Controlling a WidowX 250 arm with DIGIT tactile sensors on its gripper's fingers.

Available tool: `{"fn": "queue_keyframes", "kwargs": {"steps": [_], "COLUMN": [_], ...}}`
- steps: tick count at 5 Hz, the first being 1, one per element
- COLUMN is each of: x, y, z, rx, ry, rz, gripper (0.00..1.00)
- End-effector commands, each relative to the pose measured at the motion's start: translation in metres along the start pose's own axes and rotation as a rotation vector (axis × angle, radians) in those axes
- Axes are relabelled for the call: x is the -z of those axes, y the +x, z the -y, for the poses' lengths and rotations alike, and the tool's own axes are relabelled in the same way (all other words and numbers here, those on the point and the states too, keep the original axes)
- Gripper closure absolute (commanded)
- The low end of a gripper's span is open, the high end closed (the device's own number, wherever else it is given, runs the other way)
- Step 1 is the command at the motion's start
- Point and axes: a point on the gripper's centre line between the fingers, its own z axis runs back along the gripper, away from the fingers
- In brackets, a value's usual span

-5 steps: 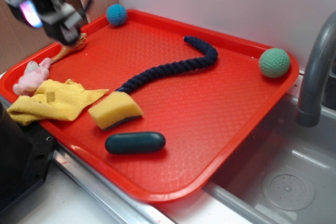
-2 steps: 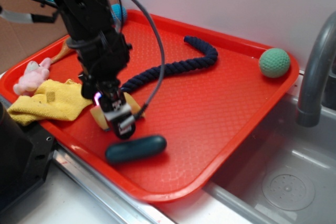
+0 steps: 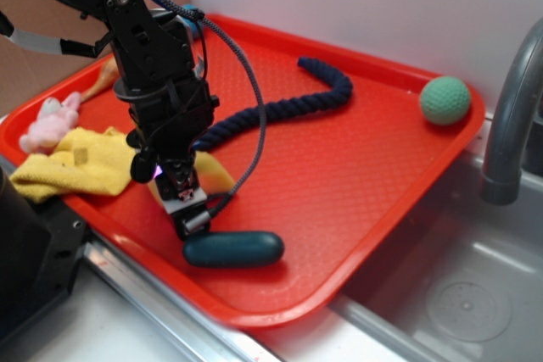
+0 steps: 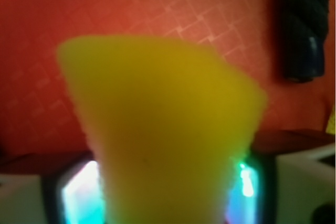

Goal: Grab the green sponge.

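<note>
Pink soft toy (image 3: 51, 123) and yellow cloth (image 3: 81, 163) at left end of red tray (image 3: 356, 201). Gripper (image 3: 182, 201) low over tray, jaws on both sides of green sponge (image 4: 163, 129); wrist view shows yellow foam between them, blurred, so firm clench cannot tell. Dark teal capsule (image 3: 233, 248) just beside. Navy rope (image 3: 280, 109) in middle, light green ball (image 3: 445, 100) at far right.
</note>
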Motion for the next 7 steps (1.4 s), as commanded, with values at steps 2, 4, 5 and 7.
{"fn": "queue_keyframes", "kwargs": {"steps": [2, 4, 5, 7], "x": [-0.096, -0.197, -0.211, -0.239], "y": [0.015, 0.018, 0.018, 0.014], "z": [-0.045, -0.054, -0.055, -0.043], "rx": [-0.203, -0.381, -0.395, -0.375], "ry": [0.029, 0.026, 0.032, 0.001], "rz": [0.086, 0.128, 0.157, 0.231], "gripper": [1.0, 1.0, 1.0, 1.0]}}
